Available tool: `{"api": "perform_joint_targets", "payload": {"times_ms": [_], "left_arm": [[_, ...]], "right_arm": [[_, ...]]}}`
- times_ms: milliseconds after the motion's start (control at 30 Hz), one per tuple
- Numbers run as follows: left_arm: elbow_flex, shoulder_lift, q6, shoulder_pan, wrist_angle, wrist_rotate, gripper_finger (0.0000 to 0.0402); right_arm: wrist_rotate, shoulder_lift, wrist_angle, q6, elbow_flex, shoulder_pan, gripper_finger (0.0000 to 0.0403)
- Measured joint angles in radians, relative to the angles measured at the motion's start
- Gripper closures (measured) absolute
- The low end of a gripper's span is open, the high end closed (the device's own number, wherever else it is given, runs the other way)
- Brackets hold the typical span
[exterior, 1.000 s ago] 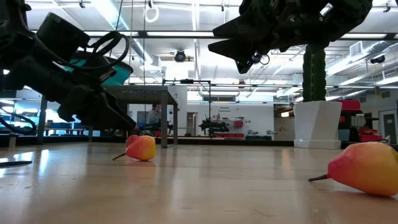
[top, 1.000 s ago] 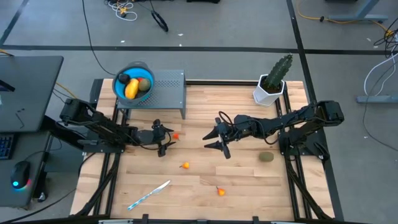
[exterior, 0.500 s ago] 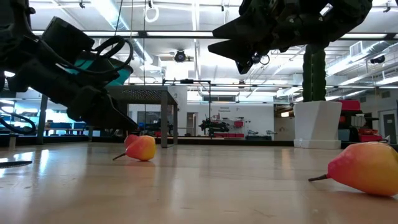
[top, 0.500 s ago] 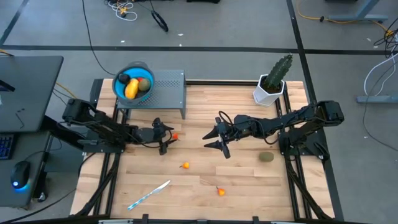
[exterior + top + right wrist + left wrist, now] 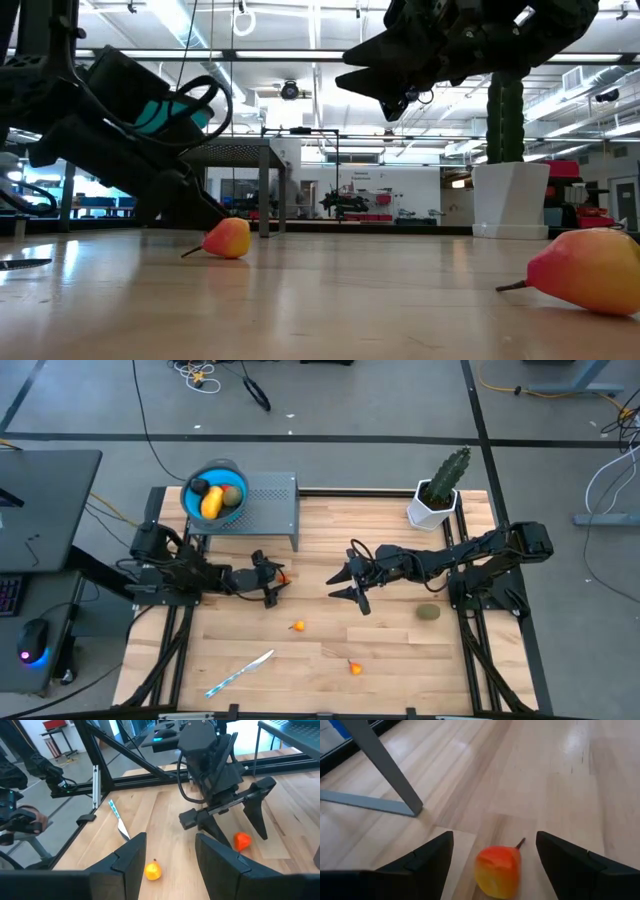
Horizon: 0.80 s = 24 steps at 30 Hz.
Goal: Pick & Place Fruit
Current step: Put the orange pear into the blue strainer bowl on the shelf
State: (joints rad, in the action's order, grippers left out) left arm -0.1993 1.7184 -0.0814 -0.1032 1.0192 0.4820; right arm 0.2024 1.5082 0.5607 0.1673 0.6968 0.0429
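My left gripper (image 5: 274, 584) is open, low over the table, its fingers on either side of a tiny orange-red piece (image 5: 497, 870) without touching it. My right gripper (image 5: 350, 586) hangs open above the table's middle, holding nothing. Two more orange-red pieces (image 5: 297, 626) (image 5: 354, 668) lie on the wood nearer the front edge. One olive-brown oval (image 5: 428, 612) rests on the table at the right. The yellow-orange oblong (image 5: 211, 505), the black ball (image 5: 199, 487) and another olive oval (image 5: 232, 495) sit in a blue bowl (image 5: 192, 510).
The blue bowl stands on a grey metal stand (image 5: 270, 500) at the far left, and one of its legs (image 5: 385, 770) is close to my left gripper. A cactus in a white pot (image 5: 438, 495) stands far right. A white-and-blue knife-like stick (image 5: 240, 672) lies near the front edge.
My left arm has reached toward the table's right, low over the wood, up to the orange-red piece, so its open fingers now stand about that piece. The piece has not moved.
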Motion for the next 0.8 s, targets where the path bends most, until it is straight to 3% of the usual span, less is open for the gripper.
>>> {"api": "perform_joint_targets", "payload": {"times_ms": [467, 800], "left_arm": [[0.000, 0.001, -0.018, 0.058, -0.060, -0.101, 0.0111], [0.000, 0.001, -0.045, 0.060, -0.065, -0.104, 0.0111]], "right_arm": [[-0.016, 0.000, 0.000, 0.000, 0.000, 0.000, 0.0223], [-0.017, 0.000, 0.000, 0.000, 0.000, 0.000, 0.0223]]}}
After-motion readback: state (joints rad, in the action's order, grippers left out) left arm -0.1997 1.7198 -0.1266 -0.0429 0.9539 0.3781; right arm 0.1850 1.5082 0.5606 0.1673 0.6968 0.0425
